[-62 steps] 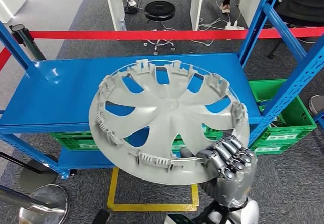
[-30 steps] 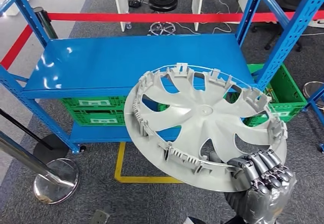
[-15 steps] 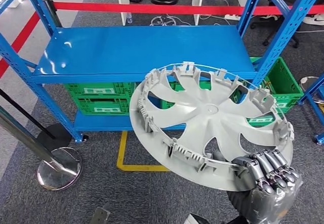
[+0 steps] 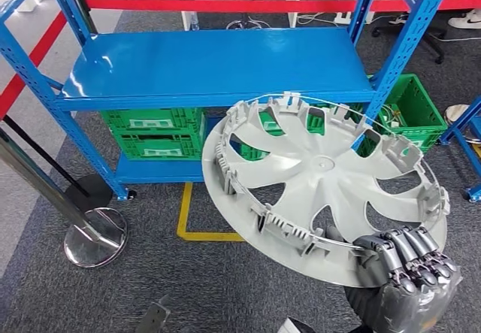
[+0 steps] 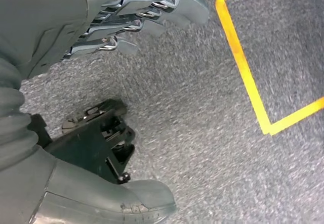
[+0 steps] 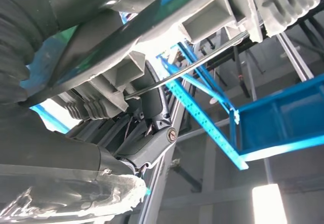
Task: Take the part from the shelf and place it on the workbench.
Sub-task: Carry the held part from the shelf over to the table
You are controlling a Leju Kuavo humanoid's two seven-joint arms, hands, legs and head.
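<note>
The part is a large grey wheel cover [image 4: 323,175], held tilted in the air in front of the blue shelf [image 4: 216,62]. My right hand [image 4: 406,273] grips its near rim from below, fingers curled over the edge. In the right wrist view the cover's ribbed rim [image 6: 214,21] lies across my right hand [image 6: 126,133]. My left hand [image 5: 126,27] hangs over the grey carpet, fingers stretched out and apart, holding nothing.
Green crates [image 4: 153,134] sit under the blue shelf, another green crate [image 4: 411,111] at the right. A chrome post base [image 4: 93,235] stands on the carpet at the left. A yellow floor marking [image 4: 190,224] lies below the shelf. Red barrier tape [image 4: 227,4] runs behind.
The whole picture has shifted: the shelf has drawn away up and slightly right as the camera moved back. The wheel cover stays in my right hand, now lower right in the picture and off the shelf.
</note>
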